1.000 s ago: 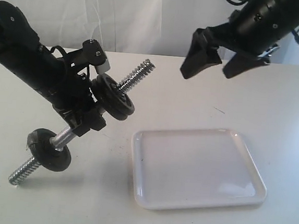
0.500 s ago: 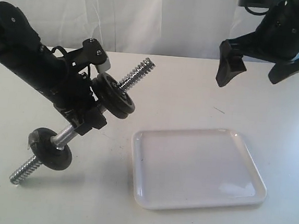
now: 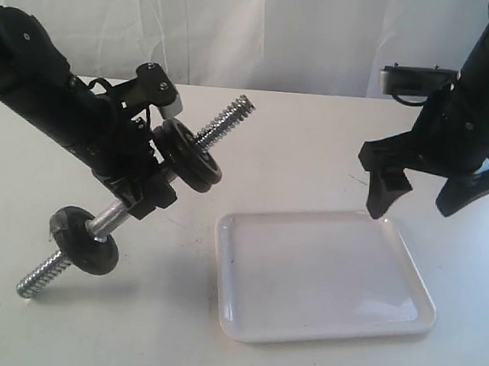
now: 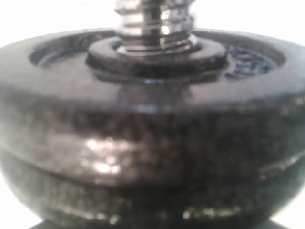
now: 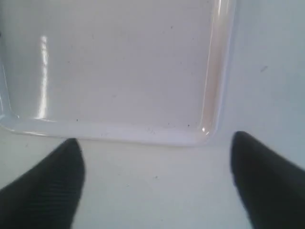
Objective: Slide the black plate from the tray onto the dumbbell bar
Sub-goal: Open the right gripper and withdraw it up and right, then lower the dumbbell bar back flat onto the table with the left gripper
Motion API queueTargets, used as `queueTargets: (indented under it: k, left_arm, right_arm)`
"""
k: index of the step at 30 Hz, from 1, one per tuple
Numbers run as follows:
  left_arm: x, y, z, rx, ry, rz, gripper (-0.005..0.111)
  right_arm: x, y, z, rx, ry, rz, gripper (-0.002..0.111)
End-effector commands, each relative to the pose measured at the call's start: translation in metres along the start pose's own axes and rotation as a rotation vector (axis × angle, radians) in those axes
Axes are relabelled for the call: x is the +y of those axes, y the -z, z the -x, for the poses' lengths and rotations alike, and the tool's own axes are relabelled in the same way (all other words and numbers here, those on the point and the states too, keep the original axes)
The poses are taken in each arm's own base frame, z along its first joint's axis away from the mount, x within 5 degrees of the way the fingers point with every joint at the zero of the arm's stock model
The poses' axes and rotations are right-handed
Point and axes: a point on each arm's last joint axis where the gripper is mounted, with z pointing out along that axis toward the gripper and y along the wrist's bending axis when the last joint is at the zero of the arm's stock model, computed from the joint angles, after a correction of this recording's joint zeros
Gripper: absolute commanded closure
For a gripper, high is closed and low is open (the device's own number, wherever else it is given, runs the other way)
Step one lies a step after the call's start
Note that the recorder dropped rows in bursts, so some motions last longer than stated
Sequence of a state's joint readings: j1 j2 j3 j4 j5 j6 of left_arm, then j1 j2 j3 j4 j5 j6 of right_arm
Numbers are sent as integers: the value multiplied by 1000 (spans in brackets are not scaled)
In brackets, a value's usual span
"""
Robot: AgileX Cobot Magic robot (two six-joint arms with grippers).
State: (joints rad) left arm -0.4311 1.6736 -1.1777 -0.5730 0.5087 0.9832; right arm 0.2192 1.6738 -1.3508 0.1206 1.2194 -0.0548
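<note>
- The white surface carries only the tray. The bar is in the air above its left part.
- The tray lies flat on the near right of the surface, and no disc lies in it. The right wrist view shows two bare corners of it.
- The dumbbell bar is slanted. Its low threaded end points near and left, close above the surface, and its high threaded end points far and right.
- Three black discs sit on the bar. The low disc is alone on the near-left part, and two more are pressed together toward the high end.
- I judge the outer one of this pair to be the black plate. In the left wrist view it rests on the inner disc, with the thread coming through its hole.
- The left claw is clenched on the middle of the bar, between the low disc and the pair.
- The right claw is released and holds nothing. It hangs above the far right corner of the tray, and its fingers are spread wide.
- To my judgement, the sliding step is done, or very nearly.
- For the next move, you should lift the right arm away without touching the tray. Hold the bar at this slant, because I see no nut on the high end and a level bar may let the plate slip off.
</note>
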Motion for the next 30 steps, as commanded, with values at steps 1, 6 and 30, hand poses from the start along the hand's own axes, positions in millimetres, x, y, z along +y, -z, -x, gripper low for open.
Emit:
queueTargets:
  k: [1,6,30]
  left_arm:
    - [0,38,32,-203,44,98,107]
    - [4,28,26,-156,41,93,107]
    - [18,40,42,-260,417,174,107]
  right_arm:
    - [1,-8,-9,38,-31,19,83]
    - [1,-11,-18,60,-32,23,108]
    - [7,54,-54,-144,9,0,108]
